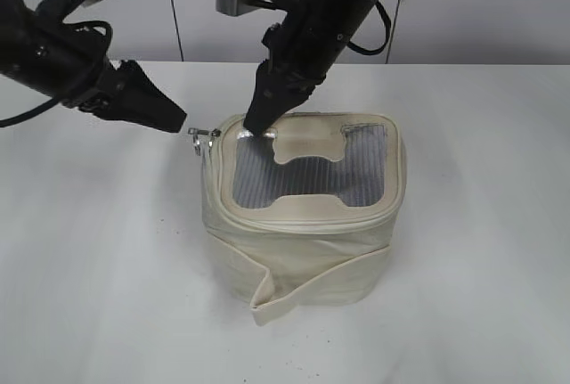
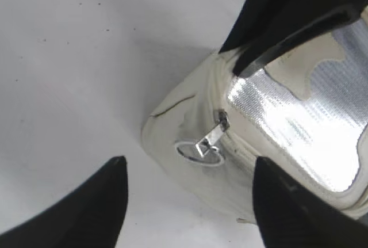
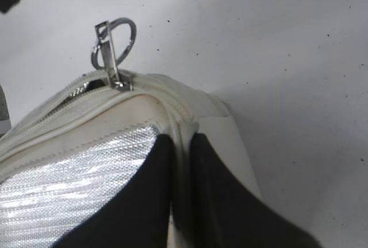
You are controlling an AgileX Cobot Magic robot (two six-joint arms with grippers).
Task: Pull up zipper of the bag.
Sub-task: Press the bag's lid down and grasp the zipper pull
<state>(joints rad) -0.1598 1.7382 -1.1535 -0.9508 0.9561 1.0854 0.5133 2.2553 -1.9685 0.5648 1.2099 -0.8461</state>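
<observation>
The cream-white bag (image 1: 303, 250) stands mid-table, its lid with grey mesh panels (image 1: 312, 170) facing up. The zipper's silver slider with round ring pull (image 1: 203, 138) sticks out at the lid's back left corner; it also shows in the left wrist view (image 2: 208, 143) and the right wrist view (image 3: 112, 46). My right gripper (image 1: 258, 126) is shut on the lid's rim (image 3: 183, 138) at the back left corner, next to the slider. My left gripper (image 1: 169, 121) is open and empty, just left of the ring pull, not touching it (image 2: 187, 202).
A loose strap band (image 1: 294, 281) wraps the bag's lower body, with a folded end at the front. The bag stands on a white table (image 1: 98, 268). A grey wall runs behind.
</observation>
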